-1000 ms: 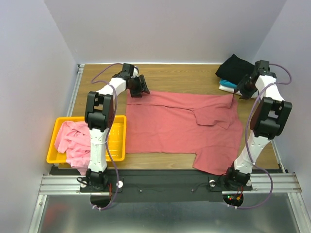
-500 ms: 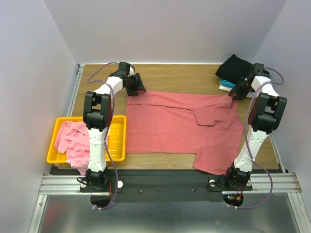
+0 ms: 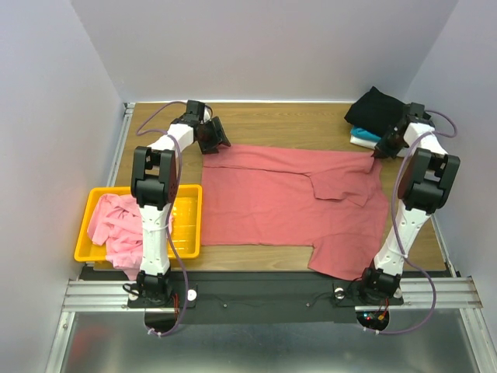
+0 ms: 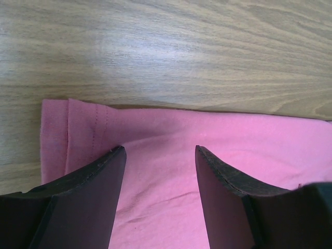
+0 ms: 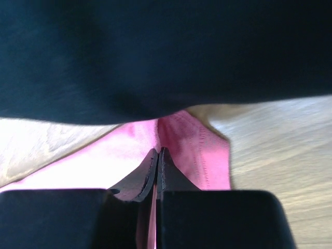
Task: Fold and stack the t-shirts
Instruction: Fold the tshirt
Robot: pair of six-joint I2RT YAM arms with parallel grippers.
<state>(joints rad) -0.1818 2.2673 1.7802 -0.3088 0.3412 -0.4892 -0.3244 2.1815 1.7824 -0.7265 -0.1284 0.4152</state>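
The large dusty-red t-shirt lies spread flat across the table. My left gripper is open at the shirt's far left corner; in the left wrist view it straddles the cloth just inside the hem. My right gripper is at the far right corner. In the right wrist view it is shut, with a ridge of the red cloth pinched at its tips. A black t-shirt lies bunched just beyond, filling the top of the right wrist view. A light pink t-shirt is heaped in the basket.
The yellow slotted basket stands at the left near edge beside the left arm. A teal and white folded item lies under the black t-shirt at the far right. Walls close in on the left, back and right.
My right gripper has closed on the red shirt's far right corner. The left gripper has shifted slightly left and back over the far left corner, still open.
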